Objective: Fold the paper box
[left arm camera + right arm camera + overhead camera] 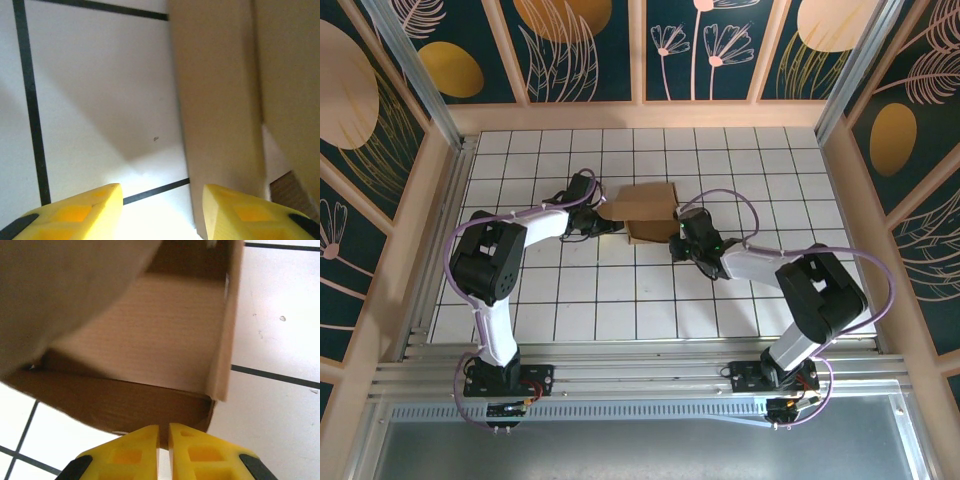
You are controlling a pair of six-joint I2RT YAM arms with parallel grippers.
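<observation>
Both sides covered, we note: left gripper open, empty, beside paper box; right gripper almost closed, empty, nearer, at its wall.

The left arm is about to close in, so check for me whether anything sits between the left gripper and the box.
Nothing visible does. The left gripper stands open over bare tile, and the box wall rises right beside one of its fingers.

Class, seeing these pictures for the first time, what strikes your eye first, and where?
The brown paper box, half folded, lies mid-table between the arms. In the right wrist view, yellow jaws stand almost closed at its near wall. Dark floral panels ring the white tiled table.
</observation>
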